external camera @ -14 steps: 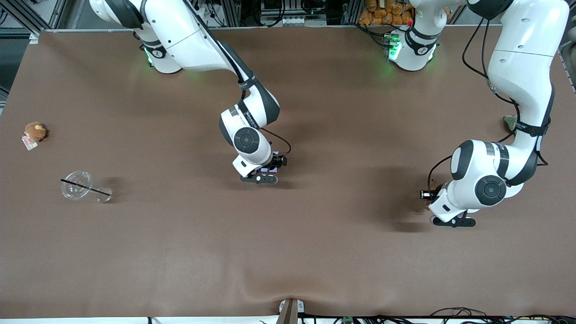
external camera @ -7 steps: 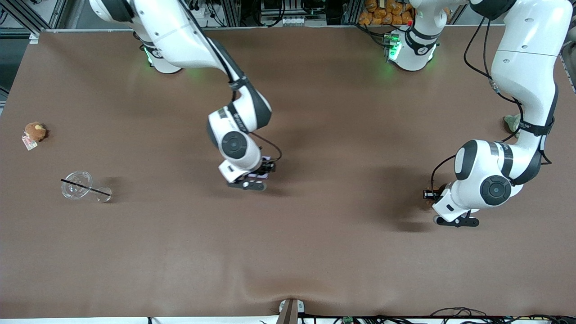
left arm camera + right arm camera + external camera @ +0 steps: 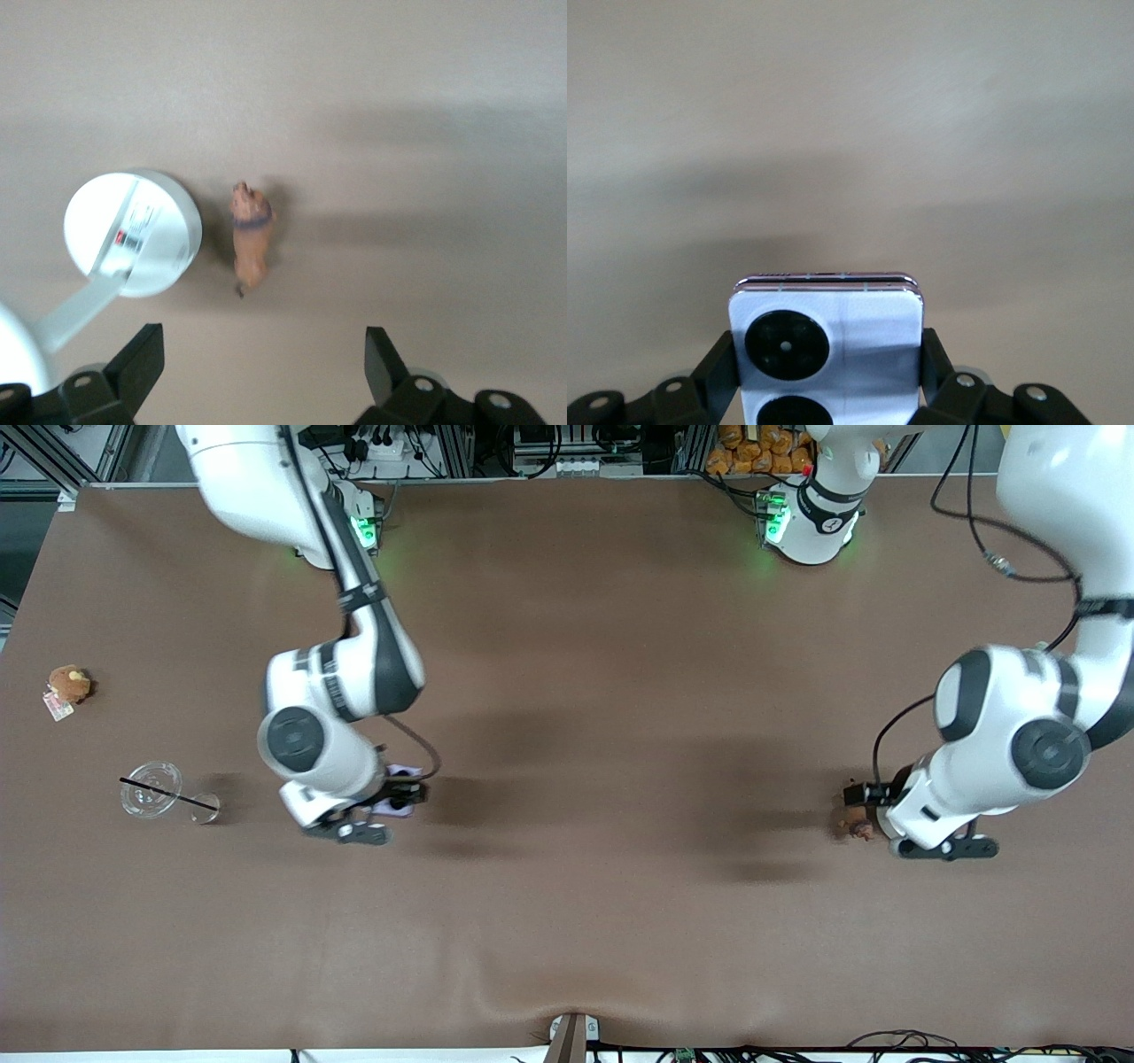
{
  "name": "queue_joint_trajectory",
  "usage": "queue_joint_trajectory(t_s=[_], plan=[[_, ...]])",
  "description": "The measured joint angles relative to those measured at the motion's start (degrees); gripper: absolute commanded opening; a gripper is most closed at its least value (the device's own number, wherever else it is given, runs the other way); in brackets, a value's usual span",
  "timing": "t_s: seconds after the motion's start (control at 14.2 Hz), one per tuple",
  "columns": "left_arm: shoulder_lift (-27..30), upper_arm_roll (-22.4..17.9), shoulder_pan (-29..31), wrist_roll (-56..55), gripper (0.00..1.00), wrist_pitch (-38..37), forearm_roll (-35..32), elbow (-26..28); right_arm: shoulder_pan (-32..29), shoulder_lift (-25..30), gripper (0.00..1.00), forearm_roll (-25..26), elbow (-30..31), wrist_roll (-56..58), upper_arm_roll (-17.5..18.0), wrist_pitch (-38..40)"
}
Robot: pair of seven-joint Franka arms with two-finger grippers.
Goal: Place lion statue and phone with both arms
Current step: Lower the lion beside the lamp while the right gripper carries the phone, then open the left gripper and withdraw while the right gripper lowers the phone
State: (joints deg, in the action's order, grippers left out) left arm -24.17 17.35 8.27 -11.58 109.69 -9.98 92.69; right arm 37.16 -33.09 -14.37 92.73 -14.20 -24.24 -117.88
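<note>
The right end effector (image 3: 824, 390) pinched the phone (image 3: 828, 341) above the table (image 3: 567, 921); the left end effector (image 3: 266, 372) hung spread directly over the released lion statue (image 3: 250, 237).

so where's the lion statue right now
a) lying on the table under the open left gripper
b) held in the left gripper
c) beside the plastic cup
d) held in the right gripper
a: the left wrist view shows the lion statue lying on the bare table, with the left gripper open above it and not touching; the right gripper is shut on the phone.
</note>
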Motion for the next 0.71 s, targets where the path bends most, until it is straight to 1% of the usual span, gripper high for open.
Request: queue_joint_trajectory(t_s=[0.21, 0.42, 0.57, 0.71], plan=[[3.47, 0.98, -0.15, -0.42, 1.00, -7.33, 0.08, -4.02, -6.52, -1.32, 0.34, 0.00, 0.04, 11.04, -0.27, -3.29], [3.75, 0.96, -0.06, -0.42, 1.00, -14.63, 0.08, -10.97, -12.25, -5.73, 0.36, -0.03, 0.11, 20.93, -0.27, -11.04], [3.77, 0.95, 0.10, -0.42, 1.00, -18.00, 0.08, -13.86, -15.14, -8.06, 0.37, -0.06, 0.08, 24.32, -0.23, -12.72], [4.04, 0.94, 0.28, -0.42, 1.00, -19.03, 0.08, -15.77, -16.66, -9.18, 0.37, -0.06, 0.05, 25.17, -0.20, -12.85]])
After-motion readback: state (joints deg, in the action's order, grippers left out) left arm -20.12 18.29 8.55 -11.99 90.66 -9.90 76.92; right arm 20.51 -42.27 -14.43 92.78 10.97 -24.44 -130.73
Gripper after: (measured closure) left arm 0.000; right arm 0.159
